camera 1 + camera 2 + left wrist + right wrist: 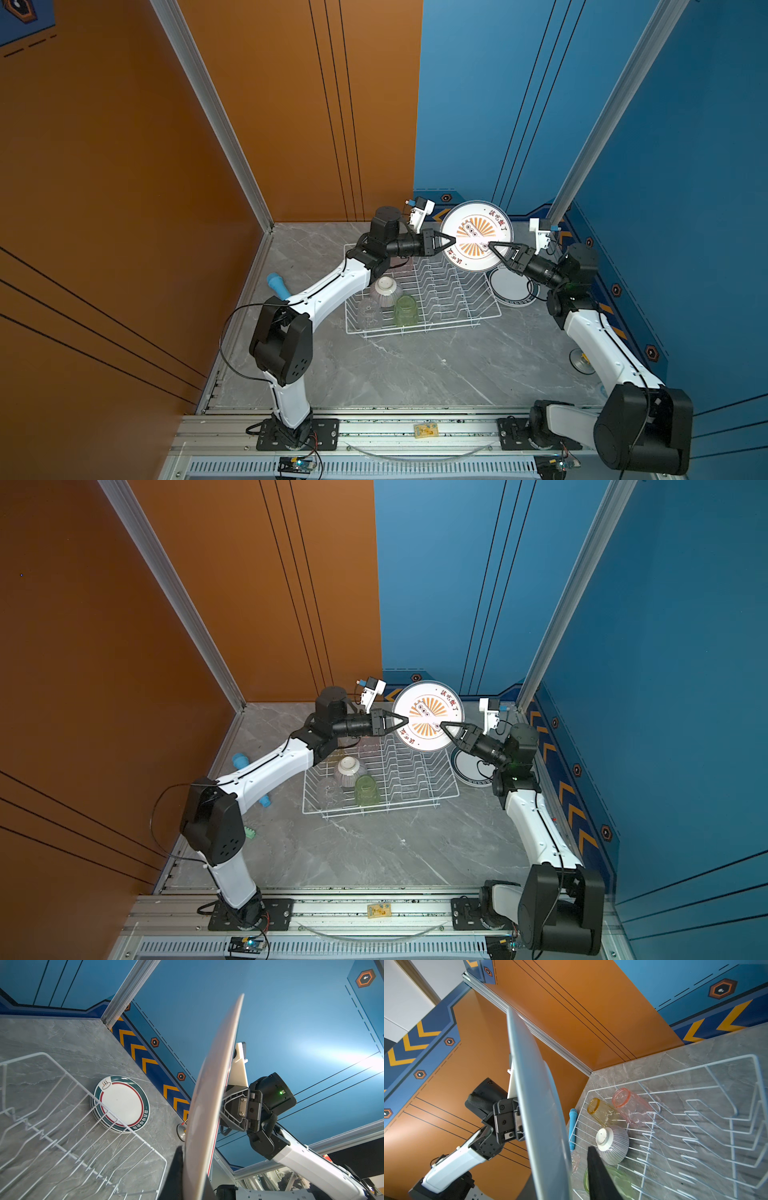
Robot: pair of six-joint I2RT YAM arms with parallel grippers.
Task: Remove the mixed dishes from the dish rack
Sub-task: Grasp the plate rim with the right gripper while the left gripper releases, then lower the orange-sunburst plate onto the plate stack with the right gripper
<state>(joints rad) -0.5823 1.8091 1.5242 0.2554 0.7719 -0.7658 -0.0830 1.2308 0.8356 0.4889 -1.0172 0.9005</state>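
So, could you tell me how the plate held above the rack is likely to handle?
The plate looks rigid, so it should not flex. Its glossy glaze may slip, since the left pincer pinches only the rim. Probably ceramic, so a drop onto the dish rack could chip it.

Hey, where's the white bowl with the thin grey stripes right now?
In both top views the upturned white striped bowl sits in the left end of the white wire dish rack, next to the green glass tumbler.
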